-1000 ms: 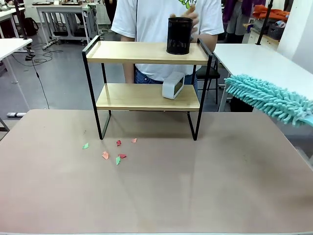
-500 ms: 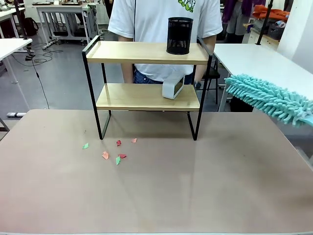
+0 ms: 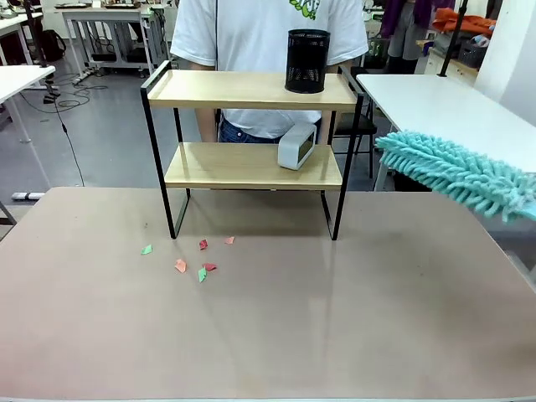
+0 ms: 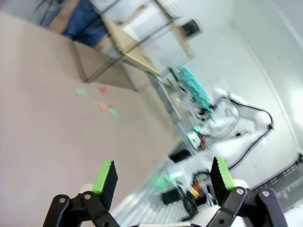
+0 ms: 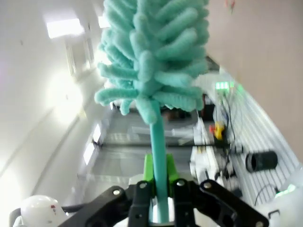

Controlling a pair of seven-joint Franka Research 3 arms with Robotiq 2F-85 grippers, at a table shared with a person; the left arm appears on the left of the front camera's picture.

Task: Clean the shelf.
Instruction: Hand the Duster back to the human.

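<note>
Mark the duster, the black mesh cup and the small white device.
duster (image 3: 456,172), front view, middle of the fluffy teal head.
black mesh cup (image 3: 307,60), front view, centre of its side wall.
small white device (image 3: 296,146), front view, middle of its body.

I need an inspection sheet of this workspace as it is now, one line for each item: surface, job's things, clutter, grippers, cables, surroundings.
Surface: table, matt brown, carrying shelf and scraps.
Job's things: shelf upright near the far side; teal duster in the air to its right, apart from it.
Clutter: black cup on top board; white box on lower board; paper scraps before the left legs.
Grippers: right gripper shut on the duster handle; left gripper open, holding nothing.
Cables: black cable on the floor, far left.
Surroundings: person behind the shelf; white table at right.
</note>
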